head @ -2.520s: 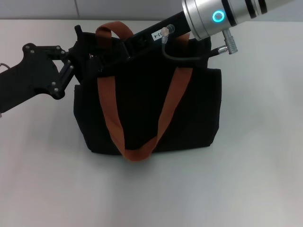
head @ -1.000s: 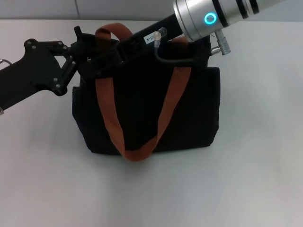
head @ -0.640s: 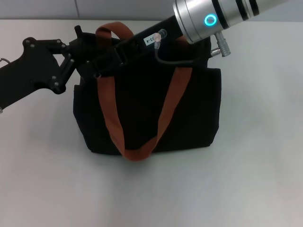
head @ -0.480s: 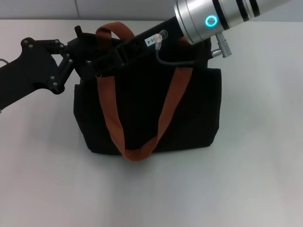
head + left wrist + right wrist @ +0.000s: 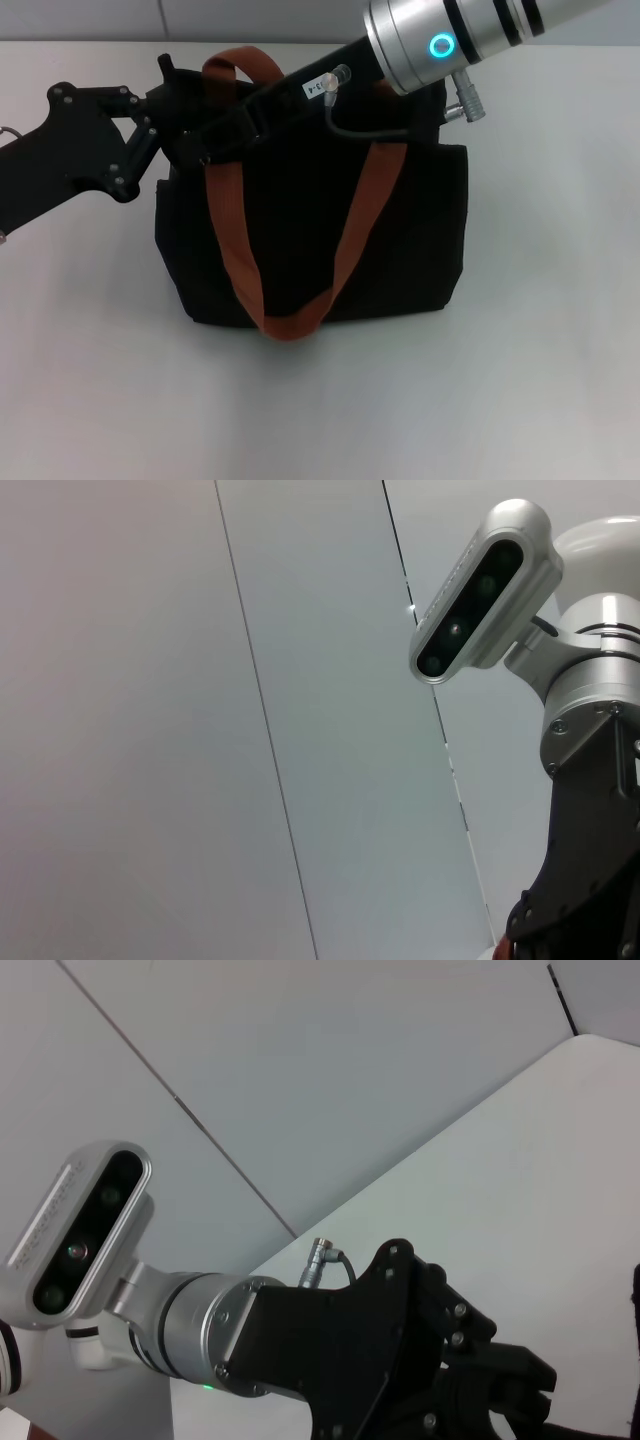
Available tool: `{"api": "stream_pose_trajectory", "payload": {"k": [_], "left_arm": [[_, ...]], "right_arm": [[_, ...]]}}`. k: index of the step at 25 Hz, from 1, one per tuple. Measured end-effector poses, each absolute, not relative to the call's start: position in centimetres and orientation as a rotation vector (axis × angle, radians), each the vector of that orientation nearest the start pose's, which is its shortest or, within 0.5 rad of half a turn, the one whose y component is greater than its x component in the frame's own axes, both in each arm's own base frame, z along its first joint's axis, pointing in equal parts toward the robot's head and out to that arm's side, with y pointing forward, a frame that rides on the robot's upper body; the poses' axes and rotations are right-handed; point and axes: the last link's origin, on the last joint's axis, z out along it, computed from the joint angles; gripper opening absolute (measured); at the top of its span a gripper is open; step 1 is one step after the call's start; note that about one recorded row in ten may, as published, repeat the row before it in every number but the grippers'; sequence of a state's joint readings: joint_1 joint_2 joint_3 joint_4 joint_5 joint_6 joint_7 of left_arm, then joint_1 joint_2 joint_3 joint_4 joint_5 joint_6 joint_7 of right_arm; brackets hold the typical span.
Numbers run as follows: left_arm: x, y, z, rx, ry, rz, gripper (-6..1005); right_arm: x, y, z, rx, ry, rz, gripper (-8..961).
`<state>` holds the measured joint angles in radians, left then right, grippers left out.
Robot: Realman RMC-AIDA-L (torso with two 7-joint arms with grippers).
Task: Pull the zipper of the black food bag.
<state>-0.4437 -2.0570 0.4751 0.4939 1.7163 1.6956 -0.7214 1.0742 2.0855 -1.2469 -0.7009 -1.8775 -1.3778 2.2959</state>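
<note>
The black food bag (image 5: 300, 230) stands upright in the middle of the head view, its orange-brown strap handles (image 5: 235, 240) draped down its front. My left gripper (image 5: 175, 105) reaches in from the left and sits against the bag's top left corner. My right gripper (image 5: 222, 135) comes down from the upper right along the bag's top edge, ending close to the left gripper. The zipper is hidden behind the two black grippers. The right wrist view shows the left arm's wrist camera, and its black hand (image 5: 400, 1360) over the table.
The bag rests on a white table (image 5: 540, 350) with a grey wall behind it. The right arm's silver wrist (image 5: 450, 40) with a lit blue ring hangs over the bag's top right. The left wrist view shows the wall and the right arm's wrist camera (image 5: 480, 590).
My right gripper has slid a little leftward along the bag's top edge, toward the left gripper. The left gripper has risen slightly. The bag has stayed in place.
</note>
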Motion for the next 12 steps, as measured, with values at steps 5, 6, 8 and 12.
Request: {"api": "stream_pose_trajectory", "payload": {"k": [5, 6, 8, 12], "left_arm": [[-27.87, 30.82, 3.71, -2.29, -0.009, -0.954, 21], [-27.87, 30.82, 3.7, -2.29, -0.009, -0.953, 21], [-27.87, 30.82, 3.7, -2.29, -0.009, -0.953, 20], [-27.83, 30.78, 3.69, -2.292, -0.006, -0.957, 20]], "right_arm": [[3.36, 39.33, -6.7, -3.083, 0.959, 0.377, 255], [3.37, 39.34, -6.71, -3.083, 0.959, 0.376, 256], [3.36, 39.32, -6.78, -3.084, 0.955, 0.371, 257], [3.37, 39.29, -6.99, -3.083, 0.947, 0.357, 243]]}}
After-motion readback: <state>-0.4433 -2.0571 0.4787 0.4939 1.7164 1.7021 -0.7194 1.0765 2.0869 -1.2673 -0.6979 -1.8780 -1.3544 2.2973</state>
